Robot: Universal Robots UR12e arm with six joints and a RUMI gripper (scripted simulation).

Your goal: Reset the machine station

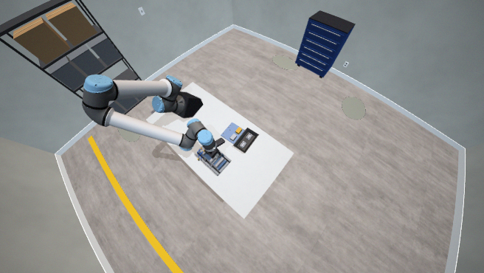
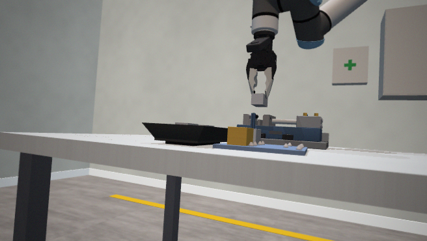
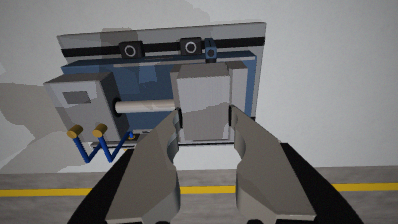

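Observation:
My gripper (image 2: 259, 94) is shut on a plain gray aluminum blank (image 2: 259, 99) and holds it in the air above the vise (image 2: 283, 130). In the wrist view the aluminum blank (image 3: 204, 102) sits between my fingers, over the open gap of the vise (image 3: 160, 85). The jaw block with blue hoses (image 3: 82, 102) is at the left. The blue work stop (image 3: 211, 48) is at the far rail. A yellow brass blank (image 2: 240, 135) and a gray blank (image 1: 233, 136) lie on the blue infeed plate (image 1: 233, 133). The black outfeed tray (image 1: 246, 140) holds two pocketed parts.
The vise (image 1: 215, 160), the infeed plate (image 2: 260, 148) and the tray (image 2: 185, 133) stand close together on the white table. Short pins stick up from the plate's front edge. The arm reaches in from the table's far left end.

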